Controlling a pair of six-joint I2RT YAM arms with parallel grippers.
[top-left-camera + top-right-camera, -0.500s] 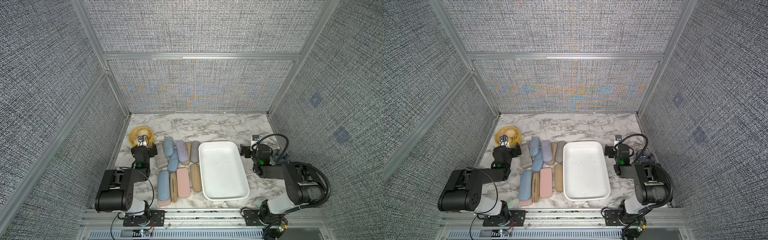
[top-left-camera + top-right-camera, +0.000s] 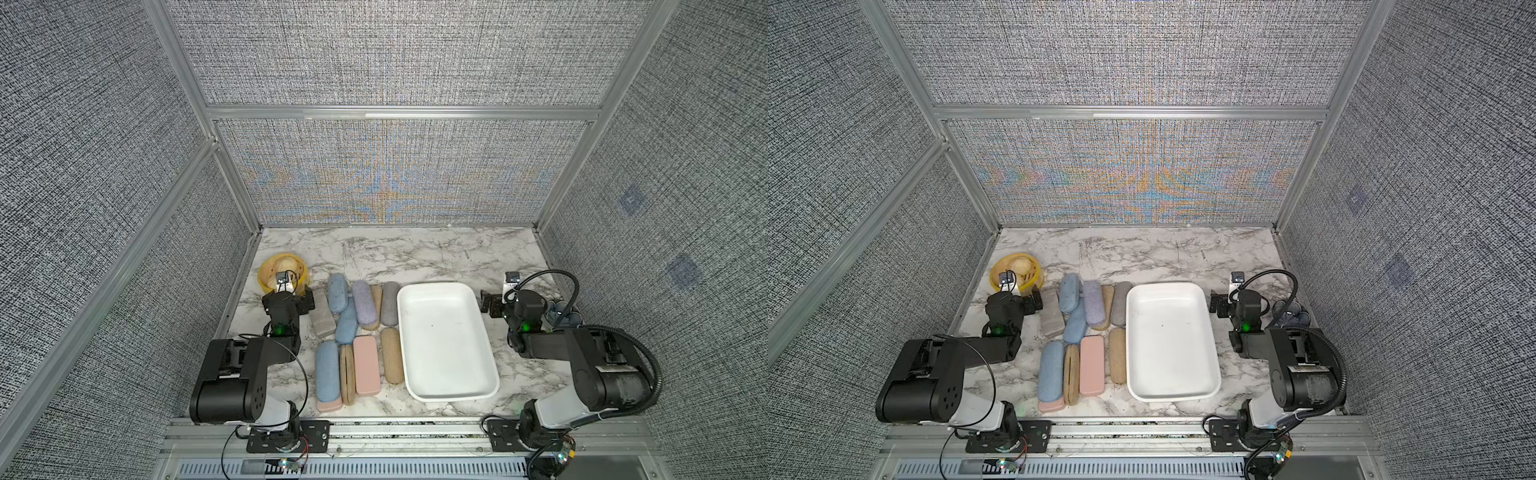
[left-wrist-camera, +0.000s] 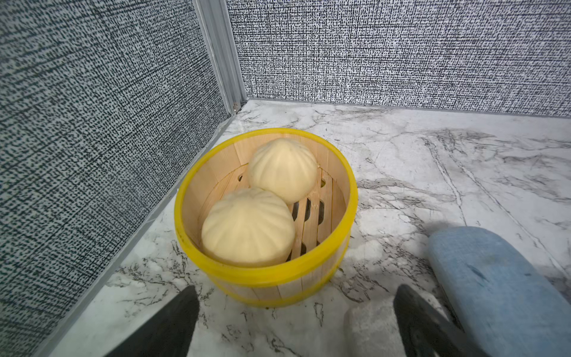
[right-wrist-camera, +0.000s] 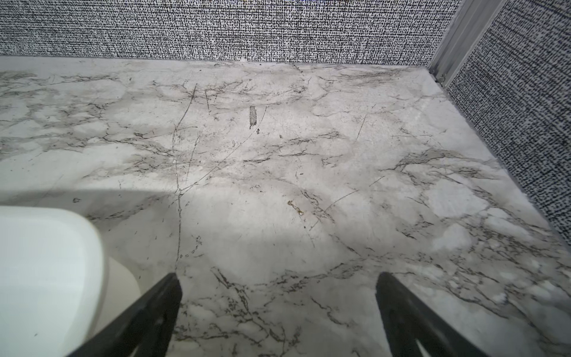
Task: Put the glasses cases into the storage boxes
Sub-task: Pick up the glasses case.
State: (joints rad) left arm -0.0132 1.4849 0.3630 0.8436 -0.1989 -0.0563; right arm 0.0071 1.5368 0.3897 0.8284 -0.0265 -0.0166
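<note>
In both top views we see the glasses cases [image 2: 346,322] lying on the marble table [image 2: 415,253] in the lower centre of the frame. They are packed in a cluster just left of the white tray [image 2: 444,345], all outside it. What looks like a pink case [image 2: 330,405] peeks from under a blue case [image 2: 327,370], though we cannot be sure. The left claw [image 3: 293,306] gapes wide and empty before the yellow steamer basket [image 3: 265,275] with two buns [image 3: 247,228]. The right claw [image 4: 278,278] is likewise spread wide, gripping nothing, beside the tray's upper right corner.
</note>
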